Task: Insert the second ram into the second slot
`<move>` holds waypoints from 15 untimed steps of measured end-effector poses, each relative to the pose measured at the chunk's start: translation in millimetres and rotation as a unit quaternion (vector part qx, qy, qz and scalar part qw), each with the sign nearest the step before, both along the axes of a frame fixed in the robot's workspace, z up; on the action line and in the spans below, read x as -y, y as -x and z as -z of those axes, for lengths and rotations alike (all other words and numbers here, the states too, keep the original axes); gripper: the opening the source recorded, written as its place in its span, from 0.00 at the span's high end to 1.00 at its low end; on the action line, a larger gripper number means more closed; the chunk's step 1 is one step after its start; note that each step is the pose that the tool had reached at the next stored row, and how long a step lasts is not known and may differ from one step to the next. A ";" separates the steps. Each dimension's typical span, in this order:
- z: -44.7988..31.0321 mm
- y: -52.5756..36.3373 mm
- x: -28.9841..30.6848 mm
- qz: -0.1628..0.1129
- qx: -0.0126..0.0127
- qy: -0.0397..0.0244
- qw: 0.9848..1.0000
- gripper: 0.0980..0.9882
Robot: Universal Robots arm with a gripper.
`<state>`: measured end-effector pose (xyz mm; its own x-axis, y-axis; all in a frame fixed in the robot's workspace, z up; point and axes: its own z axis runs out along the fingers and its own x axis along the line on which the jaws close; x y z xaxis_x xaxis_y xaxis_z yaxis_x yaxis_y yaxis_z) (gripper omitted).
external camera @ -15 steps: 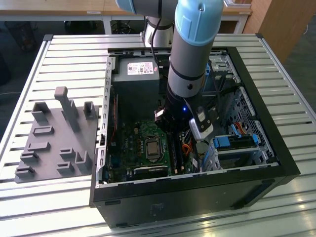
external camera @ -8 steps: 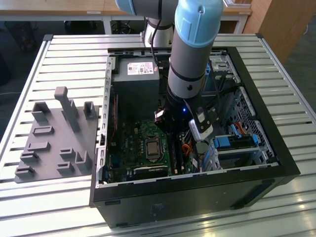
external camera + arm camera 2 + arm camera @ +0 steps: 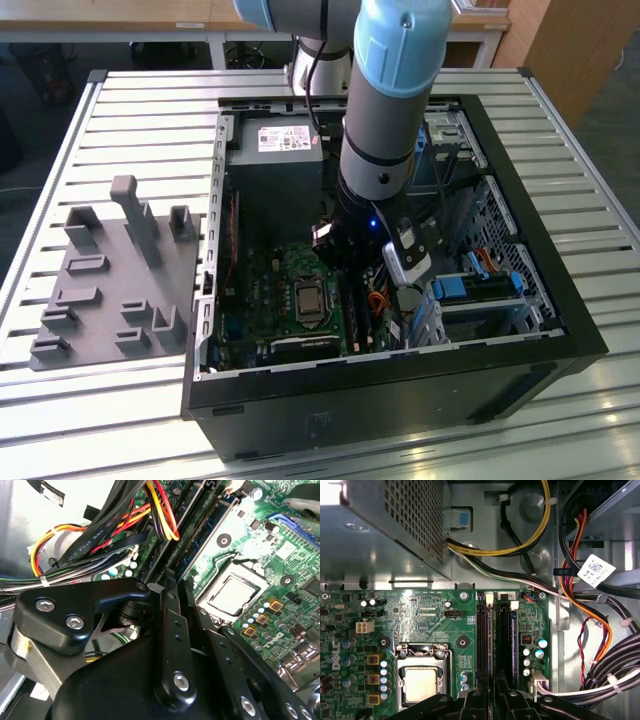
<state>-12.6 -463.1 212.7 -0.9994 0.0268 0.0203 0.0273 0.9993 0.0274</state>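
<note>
The arm (image 3: 385, 120) reaches straight down into the open computer case (image 3: 562, 300), which lies on its side on the slatted table (image 3: 130, 110) so the board faces up and a stick can be pushed in from above. In the exterior view the memory slots sit at three o'clock of the processor socket (image 3: 305, 298), and the wrist hangs directly over them. A grey holder tray (image 3: 100, 300) sits at nine o'clock of the case, out of the arm's way.

The claw (image 3: 492, 697) is drawn in narrow, its two fingers (image 3: 169, 610) nearly together with only a slim gap. It lines up along the length of the slots, which suits pressing on a thin edge. Whether it touches the stick I cannot tell.

The second ram (image 3: 212, 522) stands on edge in a slot, running away from the fingertips. It is a thin, long blue strip between black slot walls, seen edge-on in both wrist views (image 3: 513, 630). The slot beside it, nearer the processor socket, looks dark and bare. The cable bundle (image 3: 100, 530) lies just beside the slots, apart from the stick
</note>
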 end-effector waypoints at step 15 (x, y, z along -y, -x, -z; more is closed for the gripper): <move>-12.6 0.0 0.0 0.000 0.000 0.000 1.000 0.99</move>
